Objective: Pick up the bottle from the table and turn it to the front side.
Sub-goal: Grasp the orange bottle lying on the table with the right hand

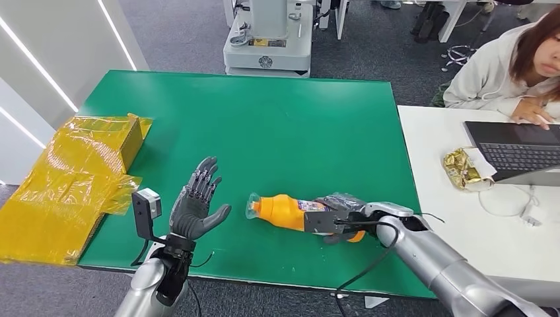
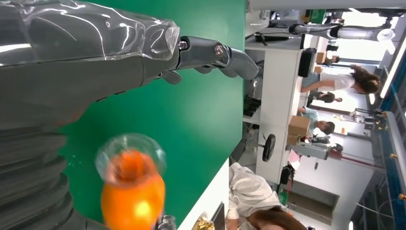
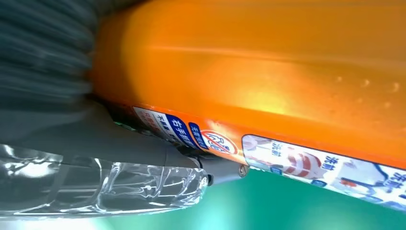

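Note:
An orange bottle (image 1: 284,211) with a clear cap lies on its side on the green table (image 1: 264,125), cap pointing towards my left hand. My right hand (image 1: 340,210) wraps around the bottle's labelled base end. In the right wrist view the orange body (image 3: 268,62) and its printed label (image 3: 306,163) press close against my thumb (image 3: 110,143). My left hand (image 1: 197,201) is raised to the left of the bottle, fingers spread, holding nothing. The left wrist view shows the bottle's cap end (image 2: 131,182) facing that hand (image 2: 95,52).
A yellow film-wrapped box (image 1: 72,175) sits at the table's left edge. To the right stands a white desk (image 1: 455,218) with a laptop (image 1: 518,150) and a gold wrapper (image 1: 462,168); a person (image 1: 508,66) sits there. A robot base (image 1: 267,43) stands beyond the table.

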You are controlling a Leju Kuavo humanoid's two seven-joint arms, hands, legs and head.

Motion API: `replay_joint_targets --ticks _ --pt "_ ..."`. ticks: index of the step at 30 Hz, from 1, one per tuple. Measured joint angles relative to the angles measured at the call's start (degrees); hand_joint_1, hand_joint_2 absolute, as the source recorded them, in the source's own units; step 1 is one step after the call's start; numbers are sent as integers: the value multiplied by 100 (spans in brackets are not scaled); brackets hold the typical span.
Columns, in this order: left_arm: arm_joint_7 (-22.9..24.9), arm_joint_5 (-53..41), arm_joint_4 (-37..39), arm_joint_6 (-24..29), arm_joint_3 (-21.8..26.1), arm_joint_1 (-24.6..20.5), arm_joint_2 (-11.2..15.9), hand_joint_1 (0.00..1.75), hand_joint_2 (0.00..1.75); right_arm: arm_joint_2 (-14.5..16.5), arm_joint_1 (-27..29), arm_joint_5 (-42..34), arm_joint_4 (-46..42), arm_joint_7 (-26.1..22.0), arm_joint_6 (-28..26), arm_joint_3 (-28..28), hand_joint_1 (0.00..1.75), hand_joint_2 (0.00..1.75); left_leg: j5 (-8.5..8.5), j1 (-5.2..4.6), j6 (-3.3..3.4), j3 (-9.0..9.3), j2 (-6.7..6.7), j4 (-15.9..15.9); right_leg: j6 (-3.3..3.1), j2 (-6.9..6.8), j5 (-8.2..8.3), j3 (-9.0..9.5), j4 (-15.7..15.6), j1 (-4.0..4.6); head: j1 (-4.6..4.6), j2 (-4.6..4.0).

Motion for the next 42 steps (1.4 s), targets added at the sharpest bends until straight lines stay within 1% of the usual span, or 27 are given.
replay_joint_targets --ticks 2,4,6,8,12,16,19,23,28,33,36,38,42 --pt "-55 -10 0 25 0 14 3 0 175 -19 272 -624 -49 -402 21 -311 175 175 0 0 0 -1 -6 0 0 -6 -1 2 -1 0 -1 0" --pt "-108 -21 0 66 0 40 9 0 175 -37 648 -971 -206 -648 -239 -631 175 175 0 1 0 -4 -12 -1 0 -14 -2 2 -1 1 -1 0" --pt "-144 -30 -1 95 0 78 21 0 175 -62 1047 -1119 -462 -758 -563 -946 175 175 -1 1 0 -8 -15 -2 0 -18 -2 1 -1 1 0 0" --pt "-159 -34 -1 108 0 106 33 0 175 -91 1343 -1159 -711 -753 -727 -1192 175 175 -1 1 0 -9 -12 -2 0 -15 -2 -1 -1 1 0 0" --pt "-172 -70 -5 164 0 125 43 0 175 -135 1799 -1276 -1135 -701 -869 -1559 175 175 -1 0 1 -10 -15 -2 2 -19 -4 -1 -2 0 1 0" --pt "-206 -158 -26 264 0 209 50 0 175 -110 2572 -1393 -1819 -777 -1142 -2174 175 175 -1 0 1 -25 -34 -2 4 -35 -7 -7 -1 0 0 0" --pt "-221 -196 -50 289 0 230 51 0 175 -53 2987 -1299 -2244 -779 -1225 -2548 175 175 -2 0 2 -29 -31 -3 3 -32 -8 -13 -1 0 -1 0" --pt "-222 -230 -68 291 0 250 45 0 175 42 3340 -1181 -2582 -782 -1324 -2897 175 175 -2 0 2 -31 -32 -3 2 -32 -9 -17 -1 0 0 0" --pt "-220 -423 -92 196 0 226 28 0 175 317 3835 -961 -3012 -927 -1675 -3394 175 175 -2 0 2 -32 -30 -4 1 -32 -9 -19 -1 0 -1 0" --pt "-176 -517 -118 78 0 102 19 0 175 559 4035 -837 -3292 -996 -1786 -3697 175 175 -2 0 2 -31 -20 -4 1 -23 -9 -21 -1 0 0 0" --pt "-94 -494 -118 -141 -12 -23 17 0 175 649 4016 -767 -3340 -1051 -1830 -3795 175 175 0 0 2 -33 -21 -3 1 -24 -7 -21 0 0 0 0" --pt "-15 -468 -117 -327 -49 -221 8 0 175 708 3917 -749 -3342 -1127 -1886 -3826 175 175 3 0 3 -33 -21 -3 0 -24 -4 -22 0 0 0 0" --pt "145 -357 -80 -645 -239 -771 -34 0 175 832 3577 -701 -3314 -1316 -2042 -3820 175 175 11 0 2 -33 -20 -2 0 -23 2 -21 2 0 0 0"
